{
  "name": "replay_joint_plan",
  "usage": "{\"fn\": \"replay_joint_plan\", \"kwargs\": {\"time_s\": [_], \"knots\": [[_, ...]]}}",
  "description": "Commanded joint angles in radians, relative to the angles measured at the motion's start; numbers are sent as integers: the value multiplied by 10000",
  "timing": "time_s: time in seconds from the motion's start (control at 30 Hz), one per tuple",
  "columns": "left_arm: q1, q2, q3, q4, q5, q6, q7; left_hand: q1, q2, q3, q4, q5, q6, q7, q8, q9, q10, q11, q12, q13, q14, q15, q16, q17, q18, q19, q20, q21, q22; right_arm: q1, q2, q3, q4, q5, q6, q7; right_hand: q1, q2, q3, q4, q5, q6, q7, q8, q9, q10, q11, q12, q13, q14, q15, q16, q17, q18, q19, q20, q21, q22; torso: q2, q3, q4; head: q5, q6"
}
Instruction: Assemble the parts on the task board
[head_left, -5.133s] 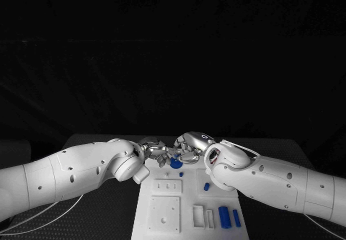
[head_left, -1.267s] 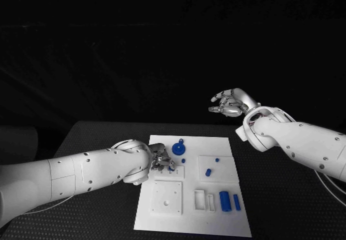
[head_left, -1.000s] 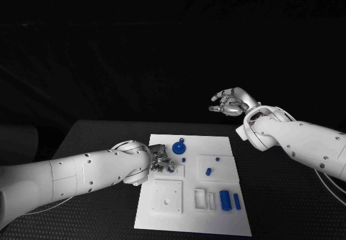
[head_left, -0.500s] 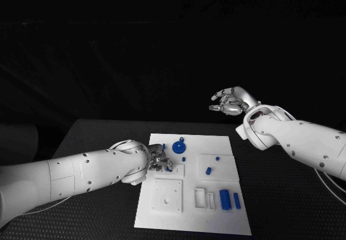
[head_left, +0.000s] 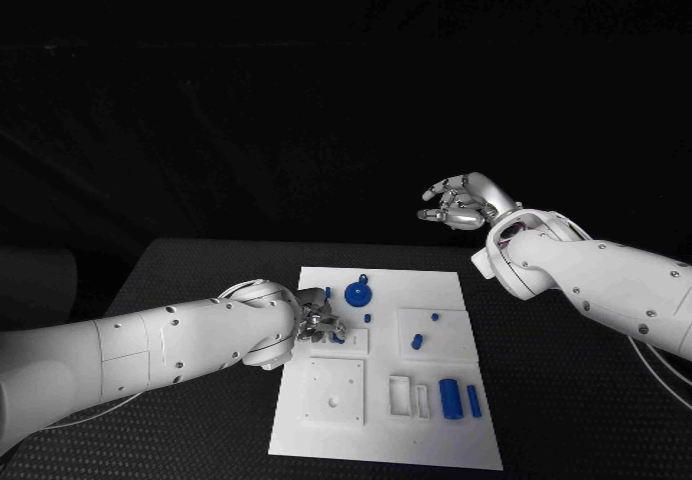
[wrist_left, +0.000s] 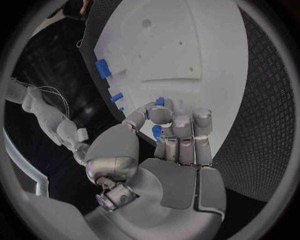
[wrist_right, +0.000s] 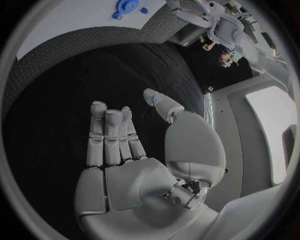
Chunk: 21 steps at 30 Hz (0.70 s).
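two blue cylinders (head_left: 459, 400) lengthwise on board (head_left: 433, 450)

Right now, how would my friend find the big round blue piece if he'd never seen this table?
Look at the white task board in the middle of the black table. At its far end, just beyond the left hand, lies the round blue piece. It's disc-shaped and wider than the other small blue pegs and bars.
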Motion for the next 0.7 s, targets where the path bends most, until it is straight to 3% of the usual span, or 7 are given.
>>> {"fn": "replay_joint_plan", "kwargs": {"time_s": [0.03,0.27,0.5,0.7], "knots": [[-39,17,-22,37,-79,428,-37,-35,126,52,30,63,1966,-1059,37,2344,-147,-216,75,20,473,-596,48,-19,169,81,-1264,54,156,1,21,6,-5,0,128,55,-5,89,-69,-15,48,-10,83,-40,-17,-91,-4,63,-13,-79,12,29,-14,134,-18,14,-36,182,4,7,-7,5,6],[-40,92,-23,59,-79,626,43,-318,161,27,122,42,2061,-1068,43,2340,-170,-208,277,59,466,-569,182,-46,169,72,-1239,69,156,1,44,6,-26,3,159,39,-18,101,-76,-9,130,-11,84,-39,-26,-104,-3,85,-49,-88,12,36,-29,134,-19,15,-45,182,9,10,-1,24,13],[-40,132,-22,73,-130,708,58,-685,339,62,194,46,2173,-1081,97,2110,-207,-208,495,95,452,-530,330,-80,184,50,-1223,95,161,1,51,5,-39,6,181,32,-21,107,-79,-7,187,-13,85,-40,-33,-113,-2,101,-75,-94,13,41,-40,134,-20,15,-51,183,4,10,-10,64,-4],[-40,160,-22,65,-242,676,60,-823,479,161,74,327,2237,-1103,203,1995,-224,-218,668,117,459,-489,412,-128,205,43,-1219,129,166,1,55,5,-49,21,195,31,-32,117,-81,2,246,-11,85,-37,-39,-121,-2,117,-101,-99,14,47,-52,134,-21,18,-58,184,6,12,-9,55,-12]]}}
